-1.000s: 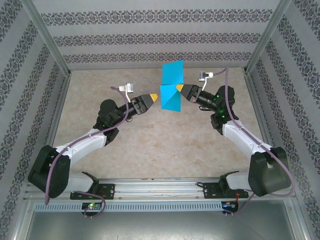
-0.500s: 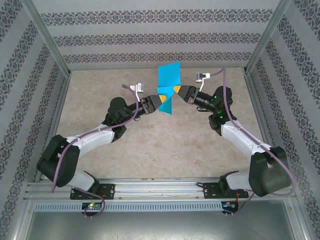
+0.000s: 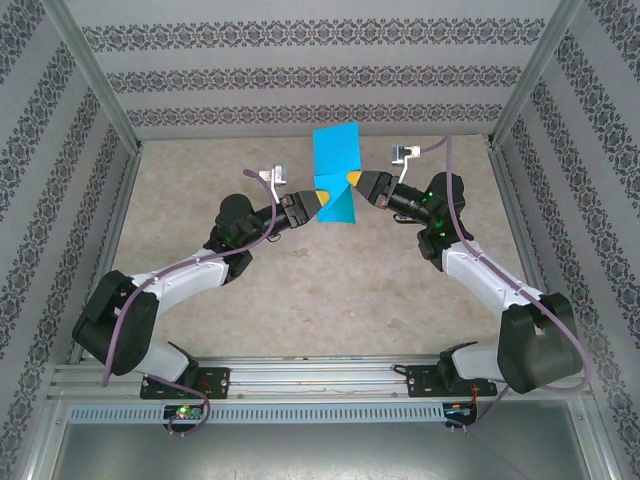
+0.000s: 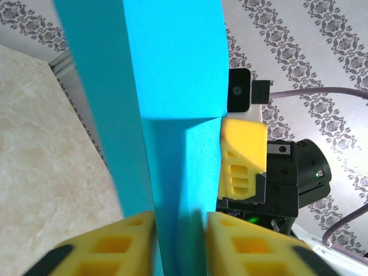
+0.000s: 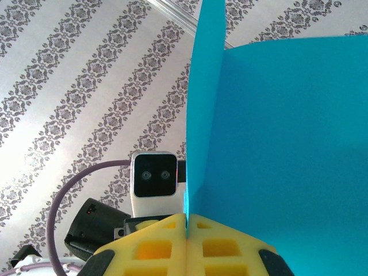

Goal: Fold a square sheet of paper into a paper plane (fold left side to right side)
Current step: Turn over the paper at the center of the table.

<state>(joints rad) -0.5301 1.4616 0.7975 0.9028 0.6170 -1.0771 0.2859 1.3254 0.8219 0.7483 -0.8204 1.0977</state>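
1. The bench (image 3: 300, 300) lies under the work. The fold is being made in the air above it, probably so both faces of the paper stay reachable.
2. The square sheet of paper (image 3: 335, 152) hangs over the bench's 12 o'clock half, between the two arms. It is bent into an upright upper panel and a lower flap. No dart shape shows yet, so the task looks to be at an early stage.
3. The right gripper (image 3: 352, 182) comes in from the sheet's 3 o'clock. In the wrist view the right gripper (image 5: 187, 221) is pressed together on the paper's edge, which looks like an anchoring hold.
4. The left gripper (image 3: 312, 203) reaches in from 9 o'clock and straddles the lower flap, one finger on each side. It does not bite yet. A second ago it stood short of the sheet with its jaws wide. Since then it has moved in and narrowed, and the sheet has drifted slightly toward 9 o'clock.
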